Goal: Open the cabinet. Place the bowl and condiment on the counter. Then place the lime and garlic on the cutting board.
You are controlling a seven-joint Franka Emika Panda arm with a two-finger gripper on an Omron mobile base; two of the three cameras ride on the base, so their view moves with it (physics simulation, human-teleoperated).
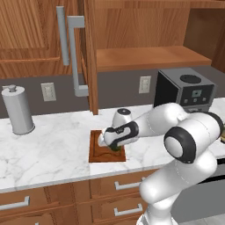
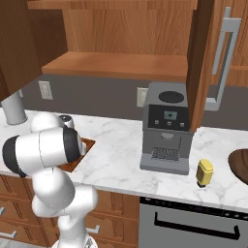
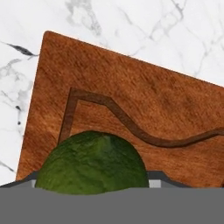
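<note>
Step in hand: the arm is setting the lime [image 3: 92, 162] down on the cutting board [image 3: 131, 105]; judging by the open cabinet [image 1: 91, 57] and the bowl [image 2: 240, 165] and condiment [image 2: 205, 173] already standing on the table [image 1: 48, 145], this looks like the second half of the task.

Pincer: the pincer [image 1: 115, 147] is hanging low over the cutting board, its jaws standing fairly wide on either side of the lime; they are probably gripping the fruit, though contact itself is hidden at the bottom of the hand view.

Lime: it is sitting right in front of the hand camera, above the near part of the cutting board, inside the groove line; whether it is touching the wood cannot be told.

Cutting board: it is lying flat on the table, just in front of the open cabinet door.

Garlic: it cannot be made out from here.

Doing it well: the robot is best lowering until the lime is resting on the cutting board, then opening the jaws slowly and lifting straight up.

Risk: a round fruit is likely to roll, so releasing it from a height or dragging sideways could send it off the cutting board.
</note>
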